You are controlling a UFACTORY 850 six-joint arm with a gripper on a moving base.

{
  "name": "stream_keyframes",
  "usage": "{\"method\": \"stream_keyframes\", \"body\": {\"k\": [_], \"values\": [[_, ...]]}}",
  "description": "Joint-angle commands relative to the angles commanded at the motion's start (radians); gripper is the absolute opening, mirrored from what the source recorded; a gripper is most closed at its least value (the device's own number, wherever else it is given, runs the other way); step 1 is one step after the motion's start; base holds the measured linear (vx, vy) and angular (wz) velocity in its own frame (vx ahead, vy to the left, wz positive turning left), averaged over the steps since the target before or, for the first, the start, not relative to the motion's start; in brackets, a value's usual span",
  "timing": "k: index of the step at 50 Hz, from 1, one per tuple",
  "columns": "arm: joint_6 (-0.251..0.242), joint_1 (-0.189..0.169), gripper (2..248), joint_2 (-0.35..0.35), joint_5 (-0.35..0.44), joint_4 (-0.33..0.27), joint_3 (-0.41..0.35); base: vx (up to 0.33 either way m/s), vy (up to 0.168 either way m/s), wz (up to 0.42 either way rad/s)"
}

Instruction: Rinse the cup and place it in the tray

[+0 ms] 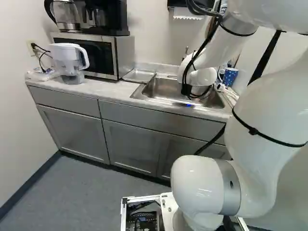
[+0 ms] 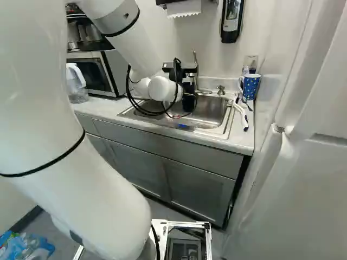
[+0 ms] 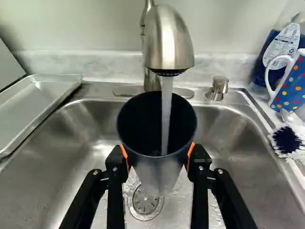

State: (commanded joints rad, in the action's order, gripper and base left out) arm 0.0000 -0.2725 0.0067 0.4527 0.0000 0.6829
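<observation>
The sink [image 3: 62,167] was the largest thing in my work, and the rinse went on inside its bounds. The metal baking tray [image 3: 35,105], the place meant for the cup, lay on the counter just beside the sink's left edge, as I faced it. The faucet [image 3: 169,43] stood at the sink's back edge with its spout reaching out over the basin, and water poured from it. My gripper [image 3: 158,160] was over the middle of the sink, closed around the dark-lined tumbler [image 3: 147,164] with an orange pad against either side. The tumbler hung above the sink's floor, mouth up under the spout, and the stream [image 3: 166,114] fell straight into it. The spotted mug [image 3: 291,88] stood beyond the sink's right edge, and I took it to be no part of the job.

I judged the rinse to be in hand and the placing not yet begun. The next move, as I saw it, called for tipping the tumbler to empty it into the sink, keeping its rim clear of the spout, then carrying it over the left edge. A full tumbler might have slipped in wet pads.
</observation>
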Motion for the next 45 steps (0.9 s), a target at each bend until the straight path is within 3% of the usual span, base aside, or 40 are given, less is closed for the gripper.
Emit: {"method": "stream_keyframes", "body": {"k": [17,45], "values": [[0.0,-0.029,125,-0.014,0.0,0.0,0.015,0.0,0.0,0.0],[0.0,-0.03,125,-0.015,0.0,0.0,0.015,0.0,0.0,0.0]]}}
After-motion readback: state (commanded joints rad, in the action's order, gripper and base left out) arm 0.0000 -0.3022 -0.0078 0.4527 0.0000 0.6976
